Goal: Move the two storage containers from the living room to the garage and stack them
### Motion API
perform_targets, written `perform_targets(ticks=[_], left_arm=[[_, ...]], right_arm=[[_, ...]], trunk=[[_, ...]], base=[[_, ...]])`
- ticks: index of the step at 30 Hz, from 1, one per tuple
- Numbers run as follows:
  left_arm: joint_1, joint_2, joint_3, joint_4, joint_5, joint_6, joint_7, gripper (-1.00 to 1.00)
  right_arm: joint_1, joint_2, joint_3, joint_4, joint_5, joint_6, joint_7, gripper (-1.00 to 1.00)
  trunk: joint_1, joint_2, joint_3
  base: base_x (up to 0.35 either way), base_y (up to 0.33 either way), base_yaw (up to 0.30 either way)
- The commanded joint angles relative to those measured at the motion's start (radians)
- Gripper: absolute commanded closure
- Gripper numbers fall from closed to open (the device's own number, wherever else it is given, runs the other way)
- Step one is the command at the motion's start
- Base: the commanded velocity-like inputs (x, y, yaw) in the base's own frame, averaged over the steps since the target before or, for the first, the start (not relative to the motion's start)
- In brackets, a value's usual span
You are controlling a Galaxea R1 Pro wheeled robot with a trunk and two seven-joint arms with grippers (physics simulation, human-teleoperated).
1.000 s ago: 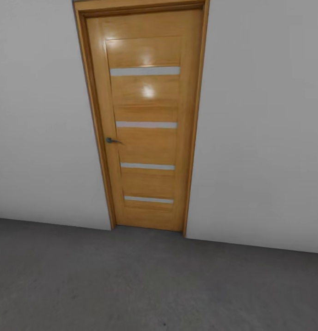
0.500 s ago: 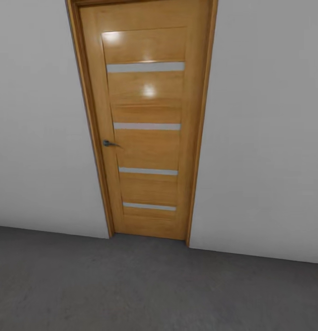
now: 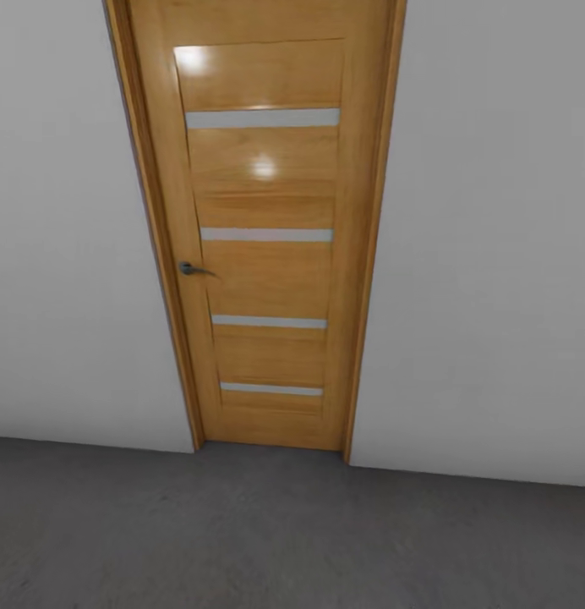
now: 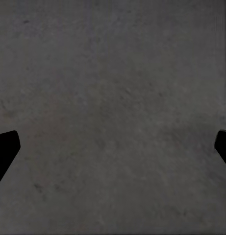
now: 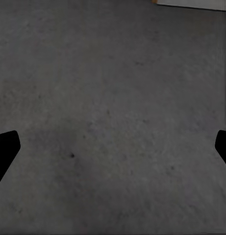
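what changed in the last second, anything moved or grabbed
Only the camera moved: the robot has rolled closer to the closed wooden door, which now looms larger. Nothing was grabbed. Left pincer and right pincer hang open and empty over the grey floor.

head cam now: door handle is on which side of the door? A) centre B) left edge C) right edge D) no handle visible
B. The grey lever handle sits at the left edge of the closed wooden door, about mid-height, between the second and third pale strips.
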Motion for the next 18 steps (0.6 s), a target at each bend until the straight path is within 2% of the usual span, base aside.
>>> perform_targets(ticks=[1,18], left_arm=[[0.000,0.000,0.002,-0.001,0.004,-0.001,-0.006,-1.00],[0.000,0.000,0.002,-0.001,0.004,-0.001,-0.006,-1.00]], right_arm=[[-0.001,0.001,-0.005,0.001,0.000,-0.002,0.008,-1.00],[-0.001,0.000,-0.005,0.001,0.000,-0.002,0.008,-1.00]], trunk=[[0.000,0.000,-0.001],[0.000,0.000,-0.001]], base=[[0.030,0.018,-0.240],[0.005,0.011,-0.260]])
